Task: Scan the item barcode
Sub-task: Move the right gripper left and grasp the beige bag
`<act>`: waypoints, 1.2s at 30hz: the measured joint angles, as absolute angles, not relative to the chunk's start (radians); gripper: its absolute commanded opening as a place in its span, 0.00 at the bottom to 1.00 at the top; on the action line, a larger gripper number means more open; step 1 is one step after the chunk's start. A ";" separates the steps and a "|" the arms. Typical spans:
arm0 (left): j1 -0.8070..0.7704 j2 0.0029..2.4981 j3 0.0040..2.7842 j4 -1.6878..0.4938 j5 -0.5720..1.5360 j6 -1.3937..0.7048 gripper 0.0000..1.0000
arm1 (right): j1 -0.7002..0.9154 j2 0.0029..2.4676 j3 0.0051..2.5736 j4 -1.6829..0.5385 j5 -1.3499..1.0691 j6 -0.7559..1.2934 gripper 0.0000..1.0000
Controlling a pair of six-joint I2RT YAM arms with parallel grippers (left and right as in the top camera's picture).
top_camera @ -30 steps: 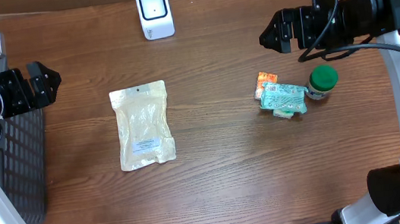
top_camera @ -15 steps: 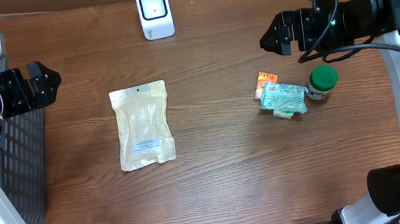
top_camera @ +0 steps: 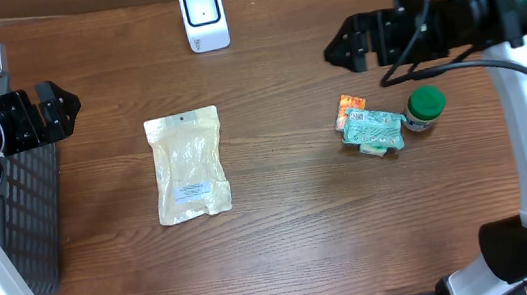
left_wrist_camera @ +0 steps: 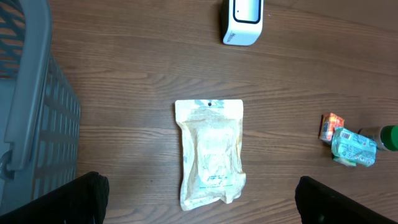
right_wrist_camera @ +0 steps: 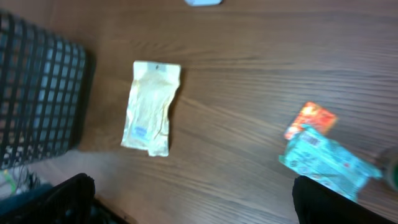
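Both grippers spread wide, holding nothing.
The left gripper [top_camera: 63, 110] is at the left edge beside the black basket [top_camera: 25, 212], the right gripper [top_camera: 337, 48] at upper right. The pale pouch [top_camera: 188, 165] lies flat left of centre, below the white scanner [top_camera: 203, 16] at top centre.

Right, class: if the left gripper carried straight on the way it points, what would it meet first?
Probably the clear pouch, centred ahead of the left gripper in its wrist view; depth is unclear, so it may hit bare table first.
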State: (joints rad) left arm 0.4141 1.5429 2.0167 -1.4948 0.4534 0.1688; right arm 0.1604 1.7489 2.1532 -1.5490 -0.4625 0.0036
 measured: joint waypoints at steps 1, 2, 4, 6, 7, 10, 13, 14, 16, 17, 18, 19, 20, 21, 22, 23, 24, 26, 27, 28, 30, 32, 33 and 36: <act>0.414 1.543 2.017 -1.495 0.453 0.169 0.99 | 0.178 1.760 2.153 -1.550 -0.466 0.004 0.98; 0.414 1.543 2.017 -1.493 0.454 0.169 1.00 | 0.194 1.772 2.153 -1.548 -0.467 0.004 0.96; 0.414 1.543 2.017 -1.460 0.465 0.168 0.99 | 0.235 1.805 2.148 -1.526 -0.467 0.007 0.95; 0.414 1.543 2.017 -1.423 0.488 0.167 0.99 | 0.288 1.843 2.117 -1.478 -0.468 0.015 0.91; 0.414 1.543 2.017 -1.417 0.497 0.165 1.00 | 0.313 1.861 2.096 -1.450 -0.471 0.026 0.90; 0.414 1.543 2.017 -1.406 0.510 0.164 1.00 | 0.369 1.916 2.020 -1.351 -0.474 0.064 0.85; 0.414 1.543 2.017 -1.405 0.516 0.164 1.00 | 0.423 1.989 1.913 -1.227 -0.487 0.119 0.83; 0.414 1.543 2.017 -1.405 0.517 0.164 0.98 | 0.435 2.004 1.879 -1.178 -0.492 0.136 0.82; 0.414 1.546 2.017 -1.406 0.521 0.168 0.89 | 0.456 2.030 1.820 -1.093 -0.500 0.171 0.82; 0.414 1.549 2.017 -1.406 0.521 0.172 0.86 | 0.467 2.041 1.792 -1.053 -0.506 0.187 0.82; 0.414 1.554 2.017 -1.405 0.520 0.175 0.85 | 0.478 2.055 1.765 -1.011 -0.516 0.204 0.82; 0.414 1.560 2.017 -1.405 0.518 0.179 0.85 | 0.488 2.069 1.744 -0.971 -0.526 0.219 0.82; 0.414 1.568 2.017 -1.405 0.512 0.180 0.84 | 0.498 2.079 1.724 -0.926 -0.535 0.237 0.82; 0.414 1.579 2.017 -1.405 0.505 0.179 0.84 | 0.512 2.097 1.705 -0.875 -0.545 0.261 0.82; 0.414 1.590 2.017 -1.405 0.498 0.179 0.84 | 0.524 2.111 1.693 -0.839 -0.550 0.278 0.82; 0.414 1.599 2.017 -1.405 0.494 0.179 0.84 | 0.533 2.123 1.686 -0.816 -0.554 0.292 0.82; 0.414 1.614 2.017 -1.406 0.487 0.179 0.84 | 0.548 2.140 1.679 -0.791 -0.559 0.312 0.82; 0.414 1.635 2.017 -1.407 0.478 0.179 0.84 | 0.572 2.166 1.676 -0.758 -0.567 0.338 0.81; 0.414 1.642 2.017 -1.408 0.476 0.179 0.83 | 0.586 2.180 1.676 -0.737 -0.570 0.351 0.78; 0.414 1.653 2.017 -1.409 0.474 0.179 0.84 | 0.600 2.193 1.675 -0.718 -0.572 0.366 0.77; 0.414 1.663 2.017 -1.409 0.471 0.179 0.86 | 0.623 2.215 1.675 -0.689 -0.575 0.398 0.71; 0.414 1.666 2.017 -1.409 0.467 0.179 0.87 | 0.646 2.239 1.675 -0.655 -0.579 0.434 0.63; 0.414 1.666 2.017 -1.409 0.467 0.179 0.88 | 0.651 2.248 1.675 -0.645 -0.580 0.442 0.60; 0.414 1.666 2.017 -1.409 0.467 0.179 0.88 | 0.670 2.286 1.675 -0.604 -0.579 0.495 0.48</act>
State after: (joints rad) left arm 0.4141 1.6665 2.0167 -1.4094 0.4667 0.1791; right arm 0.6704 2.2860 1.6752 -0.6041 -0.5789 0.4953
